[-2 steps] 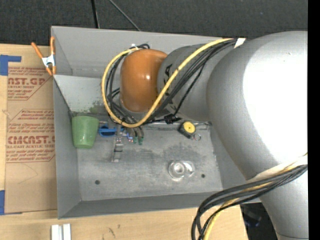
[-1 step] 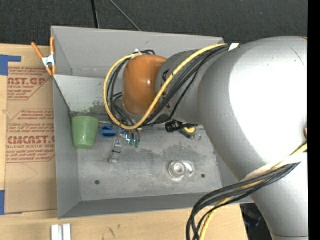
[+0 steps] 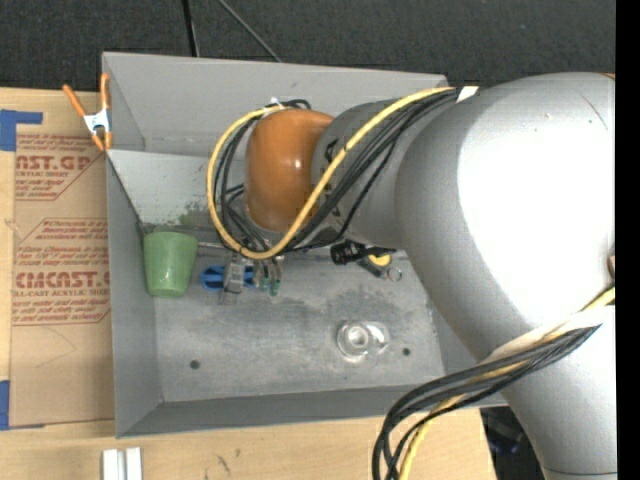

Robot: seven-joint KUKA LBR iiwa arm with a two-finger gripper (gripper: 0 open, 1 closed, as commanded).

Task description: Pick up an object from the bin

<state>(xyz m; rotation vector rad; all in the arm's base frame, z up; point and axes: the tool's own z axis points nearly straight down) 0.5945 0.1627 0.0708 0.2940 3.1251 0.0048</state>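
My gripper (image 3: 250, 273) is down near the bin floor in the left half, below the orange cover on the wrist. A small blue thing (image 3: 212, 279) lies right at the gripper's left side, partly hidden by it. A pale green plastic cup (image 3: 168, 261) lies against the bin's left wall, a little to the left of the blue thing. To the right of the gripper, a small black and yellow thing (image 3: 368, 257) lies at the arm's edge.
A clear round thing (image 3: 360, 338), like a small lid or cap, rests on the bin floor toward the front right. The big grey arm covers the bin's right side and back, with yellow and black cables looped round the wrist.
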